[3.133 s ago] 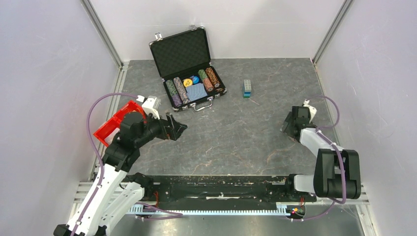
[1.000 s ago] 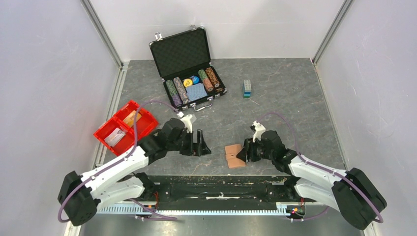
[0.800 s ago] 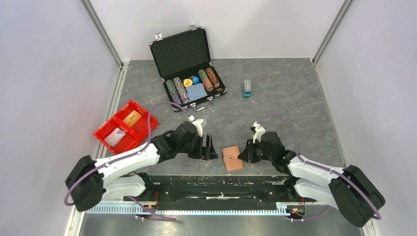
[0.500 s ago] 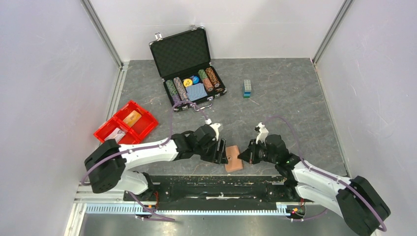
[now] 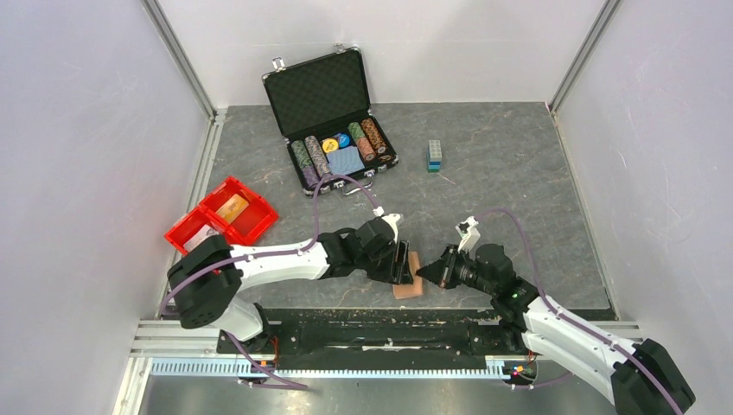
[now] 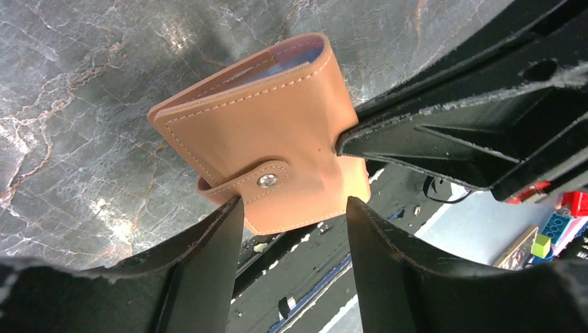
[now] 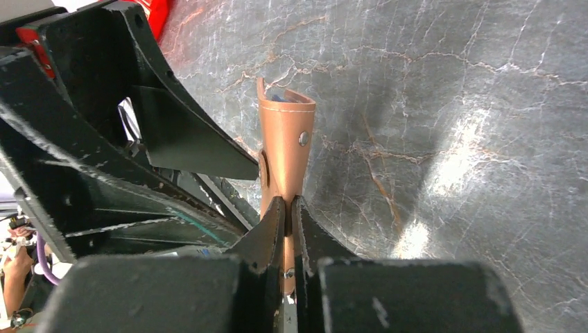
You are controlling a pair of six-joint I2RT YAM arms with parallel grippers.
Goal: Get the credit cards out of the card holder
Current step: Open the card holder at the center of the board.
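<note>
Dark marbled counter [image 5: 484, 173], near its front edge: the brown card holder [image 6: 270, 139] is held up on edge, tab [image 6: 267, 182] snapped, cards hidden inside. The right claw [image 7: 286, 208] pinches its rim, probably to steady it, while the left claw [image 6: 292, 202], spread wide, straddles the tab side, likely to unsnap it.

Left tool [image 5: 403, 262] straddles the card holder [image 5: 408, 289], right tool [image 5: 425, 273] blocks one edge — open table [image 5: 484, 181] beyond.

The card holder [image 6: 277, 125] is tan-brown, pale-blue inside; the table [image 6: 76, 104] is dark grey, marble-veined.
</note>
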